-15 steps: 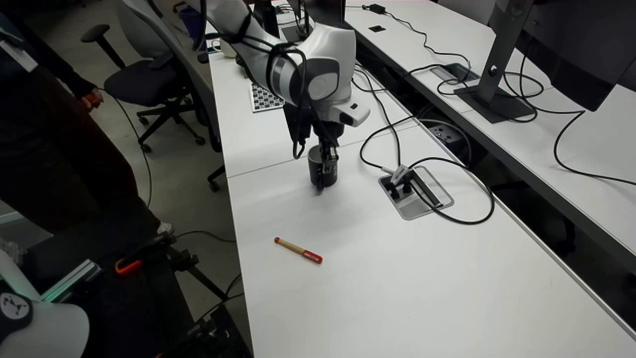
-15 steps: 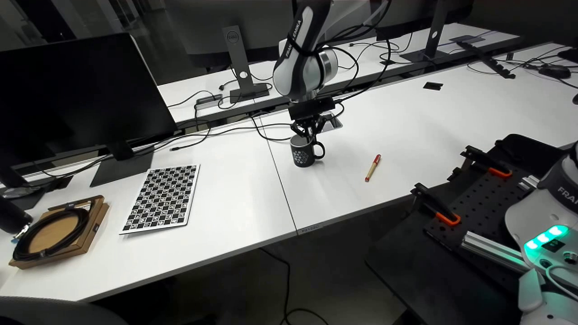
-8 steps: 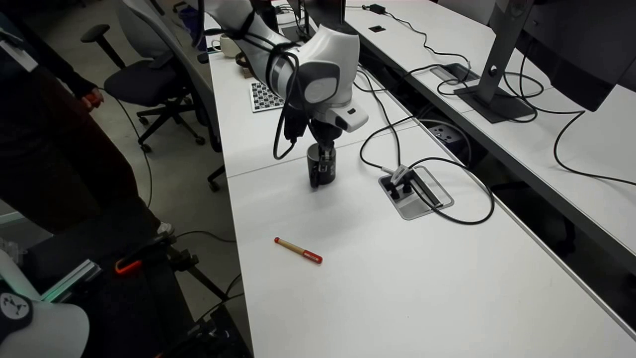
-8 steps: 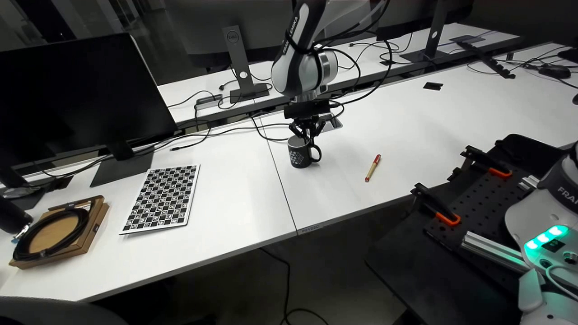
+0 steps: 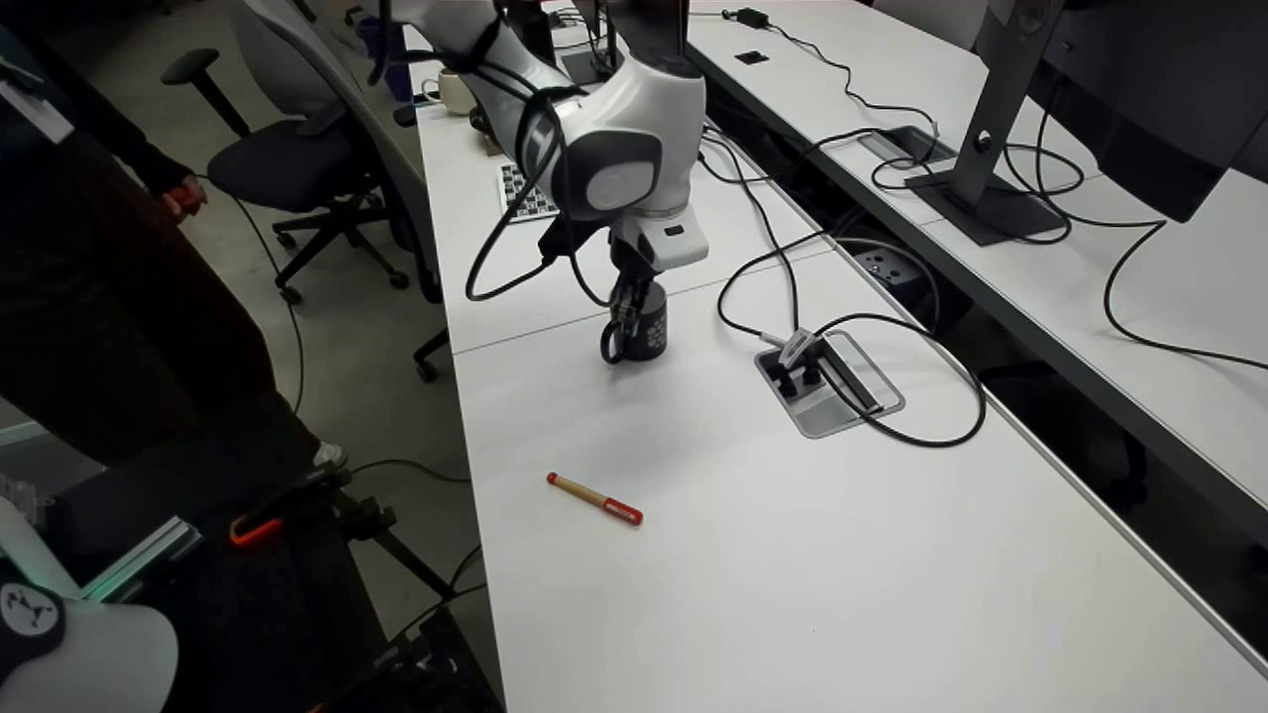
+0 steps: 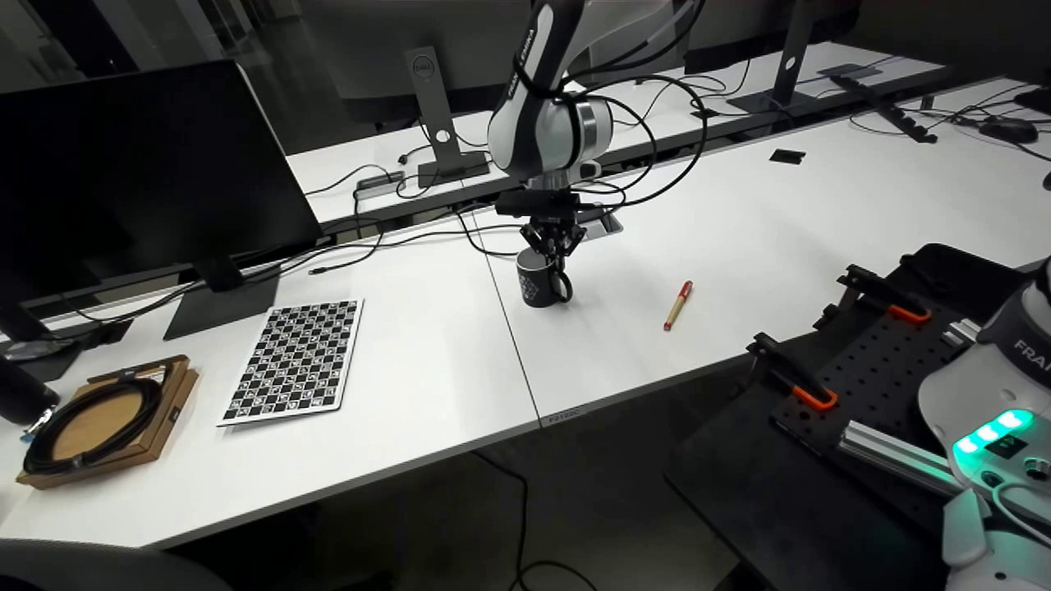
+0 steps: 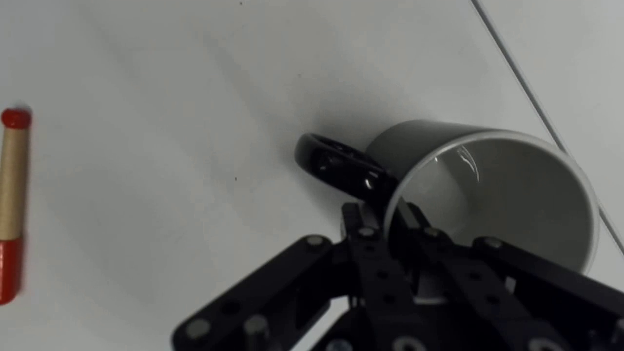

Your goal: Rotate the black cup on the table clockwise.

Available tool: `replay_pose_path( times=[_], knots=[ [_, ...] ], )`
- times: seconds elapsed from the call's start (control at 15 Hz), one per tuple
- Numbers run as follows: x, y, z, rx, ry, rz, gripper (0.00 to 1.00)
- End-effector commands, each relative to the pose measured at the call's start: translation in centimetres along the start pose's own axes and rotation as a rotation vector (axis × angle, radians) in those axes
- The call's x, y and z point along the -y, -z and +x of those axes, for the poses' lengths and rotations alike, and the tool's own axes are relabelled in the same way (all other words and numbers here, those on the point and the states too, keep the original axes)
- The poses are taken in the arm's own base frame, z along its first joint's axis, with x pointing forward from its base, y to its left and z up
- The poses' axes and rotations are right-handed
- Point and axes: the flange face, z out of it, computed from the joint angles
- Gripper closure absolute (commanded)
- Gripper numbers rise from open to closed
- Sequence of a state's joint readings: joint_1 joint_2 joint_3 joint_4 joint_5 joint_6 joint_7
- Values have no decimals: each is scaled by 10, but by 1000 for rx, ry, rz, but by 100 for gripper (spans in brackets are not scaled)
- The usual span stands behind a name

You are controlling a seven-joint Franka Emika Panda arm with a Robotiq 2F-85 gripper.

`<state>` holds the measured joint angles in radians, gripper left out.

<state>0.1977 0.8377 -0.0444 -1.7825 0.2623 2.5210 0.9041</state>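
Both the black cup and the pincer have turned since a second ago, clockwise as seen from above, the cup's handle swinging round with them. Closed on the cup's wall, the pincer has one finger inside the rim and the other outside, near where the handle joins. The handle reaches out just ahead of the fingertips, on the outer finger's side; whether it touches that finger I cannot tell. The cup's pale, hollow mouth lies on the inner finger's side. In both exterior views the cup stands upright beneath the pincer, on the white table. Past the cup from the pincer runs a seam in the tabletop. Off to the outer finger's side, well apart from the pincer, lies a wooden stick with red ends, unmoved. In both exterior views a metal socket tray sits in the table, apart from the pincer, and a checkered board lies well apart from it too, across the seam.
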Motion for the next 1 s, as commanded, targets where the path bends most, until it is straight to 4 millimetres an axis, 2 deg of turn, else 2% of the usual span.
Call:
replay_pose_path(
  times=[0.0, 0.47, 0.93],
  knots=[
    [-10, -11, -14, -3, -154, -3, 97],
    [-10, -13, -23, -4, -249, -3, 97],
    [-8, -13, -25, -7, -265, -9, 97]
  ],
)
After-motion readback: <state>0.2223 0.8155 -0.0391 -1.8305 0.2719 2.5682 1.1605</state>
